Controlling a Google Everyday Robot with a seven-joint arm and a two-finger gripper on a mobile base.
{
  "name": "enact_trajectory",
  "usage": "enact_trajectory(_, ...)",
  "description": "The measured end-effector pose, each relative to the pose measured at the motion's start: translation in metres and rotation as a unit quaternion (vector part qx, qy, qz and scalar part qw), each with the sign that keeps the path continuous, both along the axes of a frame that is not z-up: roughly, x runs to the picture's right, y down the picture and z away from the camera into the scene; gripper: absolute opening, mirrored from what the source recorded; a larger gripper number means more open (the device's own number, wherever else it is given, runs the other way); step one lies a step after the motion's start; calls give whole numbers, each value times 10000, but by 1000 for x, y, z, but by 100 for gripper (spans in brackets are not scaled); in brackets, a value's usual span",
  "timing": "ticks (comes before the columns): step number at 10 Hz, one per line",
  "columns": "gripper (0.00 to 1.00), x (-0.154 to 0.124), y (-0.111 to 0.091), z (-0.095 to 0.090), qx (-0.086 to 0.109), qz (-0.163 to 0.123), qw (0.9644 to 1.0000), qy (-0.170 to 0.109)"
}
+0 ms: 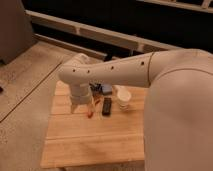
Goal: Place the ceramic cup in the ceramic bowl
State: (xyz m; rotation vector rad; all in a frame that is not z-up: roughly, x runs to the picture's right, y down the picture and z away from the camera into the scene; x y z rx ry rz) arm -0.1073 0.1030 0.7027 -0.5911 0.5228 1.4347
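Observation:
The small white ceramic cup (123,98) stands upright on the wooden table (95,140), near its far right side. A dark blue-black shape farther left of the cup, mostly hidden behind my gripper, looks like the ceramic bowl (105,89). My gripper (81,107) hangs well above the table's far left part, left of the cup and apart from it.
A flat black rectangular object (106,106) lies between the gripper and the cup. A small orange-red item (90,113) lies beside the gripper. My large white arm (165,100) covers the right of the view. Concrete floor lies to the left of the table.

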Motion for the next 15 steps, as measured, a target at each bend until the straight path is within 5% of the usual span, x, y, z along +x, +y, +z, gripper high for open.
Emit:
enact_trajectory(4, 65, 0, -2, 1, 50, -39, 10000, -4)
enact_trajectory(7, 65, 5, -46, 21, 683, -291, 9969, -243)
enact_trajectory(10, 65, 13, -95, 23, 1338, -823, 9857, -609)
enact_trajectory(13, 65, 34, -115, 20, 1594, -829, 9813, -684)
enact_trajectory(15, 65, 64, -122, 22, 1675, -581, 9827, -535)
